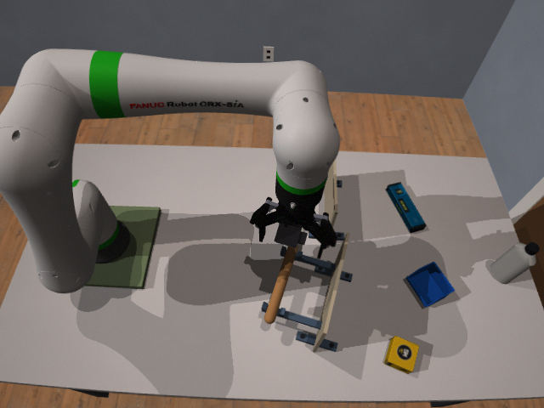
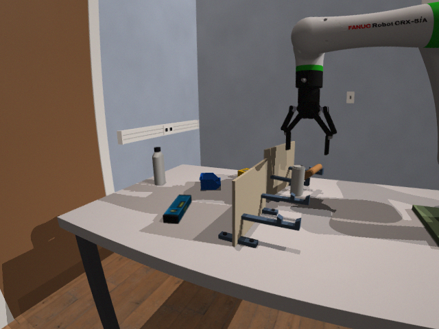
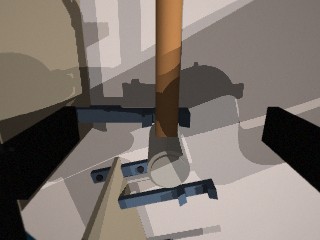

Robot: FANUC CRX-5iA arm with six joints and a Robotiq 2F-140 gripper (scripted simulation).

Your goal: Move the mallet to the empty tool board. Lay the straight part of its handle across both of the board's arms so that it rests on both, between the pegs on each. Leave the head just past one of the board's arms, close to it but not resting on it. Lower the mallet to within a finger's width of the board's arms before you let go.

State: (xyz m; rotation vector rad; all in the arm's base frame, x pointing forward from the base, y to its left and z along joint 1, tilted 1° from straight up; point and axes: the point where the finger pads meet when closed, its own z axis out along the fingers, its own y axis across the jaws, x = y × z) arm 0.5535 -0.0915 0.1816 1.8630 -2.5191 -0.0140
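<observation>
The mallet lies on the nearer tool board (image 1: 332,293). Its orange handle (image 1: 280,283) crosses both blue arms, the far arm (image 1: 313,262) and the near arm (image 1: 293,317). Its grey head (image 2: 297,179) hangs just past the far arm, with its axis upright. In the wrist view the handle (image 3: 167,65) runs up from the head (image 3: 169,162) over one arm (image 3: 132,116). My gripper (image 1: 291,241) is open and empty. It hovers well above the head end of the mallet, as the side view (image 2: 307,144) shows, with a clear gap below the fingertips.
A second tool board (image 1: 331,193) stands just behind, its arms (image 3: 167,192) close to the mallet's head. To the right lie a blue level (image 1: 405,206), a blue bin (image 1: 429,284), a yellow box (image 1: 402,354) and a grey bottle (image 1: 512,262).
</observation>
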